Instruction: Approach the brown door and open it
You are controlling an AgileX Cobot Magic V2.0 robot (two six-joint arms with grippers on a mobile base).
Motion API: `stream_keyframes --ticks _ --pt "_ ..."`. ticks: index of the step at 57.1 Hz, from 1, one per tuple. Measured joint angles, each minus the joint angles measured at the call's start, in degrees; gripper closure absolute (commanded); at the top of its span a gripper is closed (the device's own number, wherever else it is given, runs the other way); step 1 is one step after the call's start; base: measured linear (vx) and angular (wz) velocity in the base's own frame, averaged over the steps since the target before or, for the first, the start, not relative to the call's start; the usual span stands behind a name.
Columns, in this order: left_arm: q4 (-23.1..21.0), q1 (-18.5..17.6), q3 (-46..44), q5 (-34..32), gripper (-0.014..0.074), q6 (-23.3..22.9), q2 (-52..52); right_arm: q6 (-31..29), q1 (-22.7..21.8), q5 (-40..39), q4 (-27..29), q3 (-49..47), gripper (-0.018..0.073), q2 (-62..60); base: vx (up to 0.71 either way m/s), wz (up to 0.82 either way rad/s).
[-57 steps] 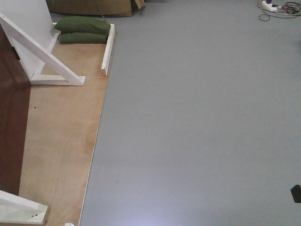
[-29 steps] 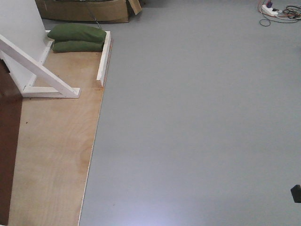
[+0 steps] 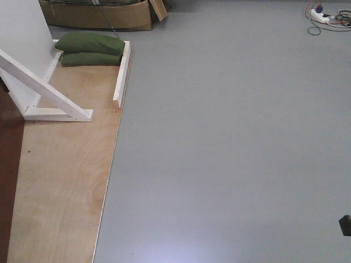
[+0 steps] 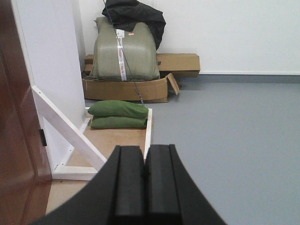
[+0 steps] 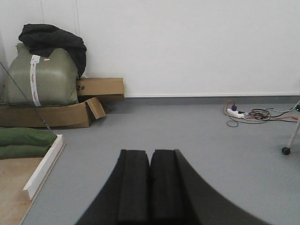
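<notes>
My left gripper (image 4: 144, 157) is held level and points straight ahead, its two black pads pressed together with nothing between them. My right gripper (image 5: 150, 161) has the same pose: level, facing forward, pads closed on each other and empty. Both hang over the floor and touch nothing.

The brown door (image 4: 16, 140) stands close on my left, a glossy reddish slab along the left edge of the left wrist view, and a dark strip at the left edge of the front view. Its far edge meets a white wall panel (image 4: 51, 70), and a small dark hinge (image 4: 43, 137) shows at the joint. A white wooden brace (image 4: 65, 131) slants from that panel down to a plywood sheet (image 3: 60, 181) that lies on the grey floor (image 3: 230, 142).

Farther along the sheet, two green sandbags (image 4: 119, 115) are stacked against a low white rail (image 3: 122, 68). Behind them an open cardboard box (image 4: 126, 89) holds a grey-green bundle (image 4: 124, 51) with a black jacket (image 4: 136, 16) draped on top. Far to the right, a power strip (image 5: 236, 112) with tangled cables lies near the wall.
</notes>
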Motion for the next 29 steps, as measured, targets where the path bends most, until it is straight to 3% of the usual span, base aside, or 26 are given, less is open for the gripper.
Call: stream_keyframes --ticks 29 --pt "0.0 0.0 0.0 0.0 0.0600 0.0 0.0 0.0 0.0 0.0 0.0 0.0 0.0559 0.0 0.02 0.00"
